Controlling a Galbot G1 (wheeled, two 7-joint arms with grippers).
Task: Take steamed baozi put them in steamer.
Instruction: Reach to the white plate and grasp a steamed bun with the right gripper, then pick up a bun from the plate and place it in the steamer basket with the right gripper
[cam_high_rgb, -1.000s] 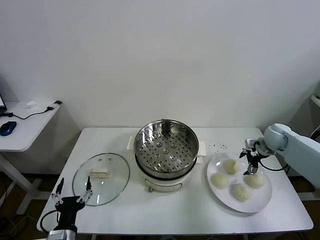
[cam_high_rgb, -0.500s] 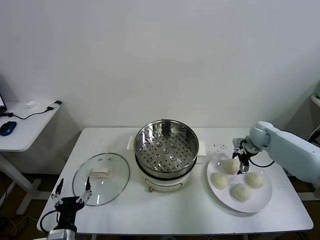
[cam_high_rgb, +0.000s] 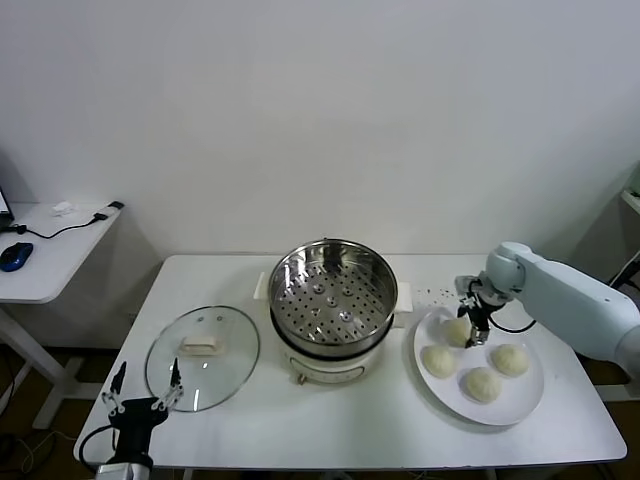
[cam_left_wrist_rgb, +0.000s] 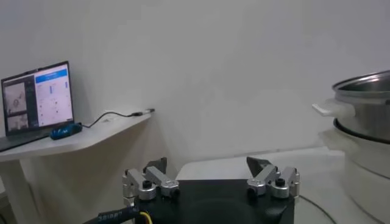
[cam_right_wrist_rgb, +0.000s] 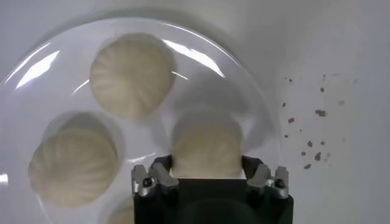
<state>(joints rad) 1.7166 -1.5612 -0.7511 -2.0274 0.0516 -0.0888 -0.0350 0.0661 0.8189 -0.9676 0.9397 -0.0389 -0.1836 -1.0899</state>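
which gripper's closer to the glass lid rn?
Left. The left gripper sits just off the glass lid's near edge; the right gripper is across the table, around a bun on the plate.

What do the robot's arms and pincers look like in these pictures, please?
The right arm has a smooth pale blue-white shell with a rounded joint. Its right pincer is small, dark, with silver metal fingers and black cable. The left pincer has a black body, silver fingers and a black cable.
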